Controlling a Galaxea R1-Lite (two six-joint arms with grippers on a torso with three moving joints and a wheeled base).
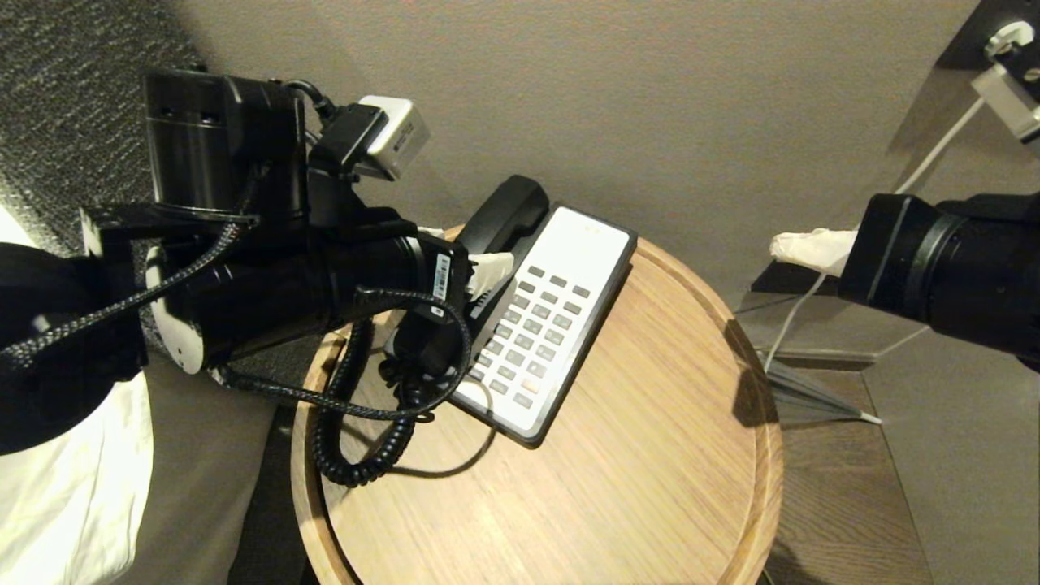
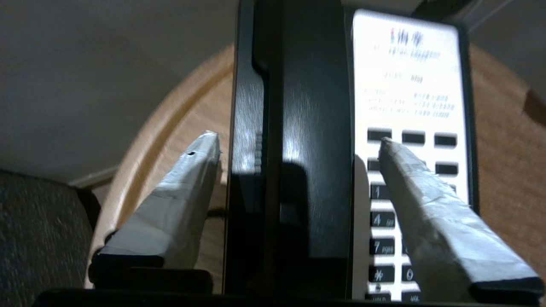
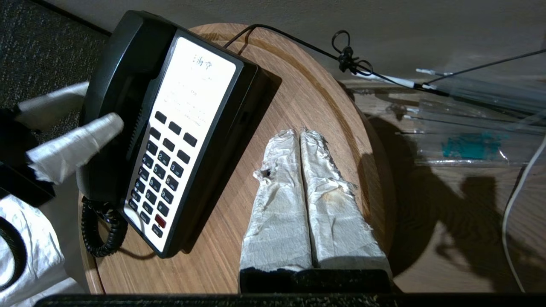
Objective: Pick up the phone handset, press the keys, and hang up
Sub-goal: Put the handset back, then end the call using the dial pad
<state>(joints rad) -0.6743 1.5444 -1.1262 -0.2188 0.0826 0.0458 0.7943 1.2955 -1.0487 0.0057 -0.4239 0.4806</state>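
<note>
I see my left gripper (image 2: 298,140) spread wide, its two tape-wrapped fingers (image 2: 179,200) standing either side of the long, glossy black plastic phone handset (image 2: 313,149) without touching it. The handset lies seated in its cradle on the black-and-white phone base (image 3: 187,128), directly between and just beyond the fingertips. One finger hangs over the edge of the round wooden side table (image 1: 617,455); the other hangs over the grey keypad keys (image 1: 532,325). The black coiled cord (image 1: 366,439) loops on the tabletop just beneath my left wrist. My right gripper (image 3: 298,136) is off to the side, well apart from the phone, its white-wrapped fingers pressed together and holding nothing, hovering above bare wood near the table's rim
</note>
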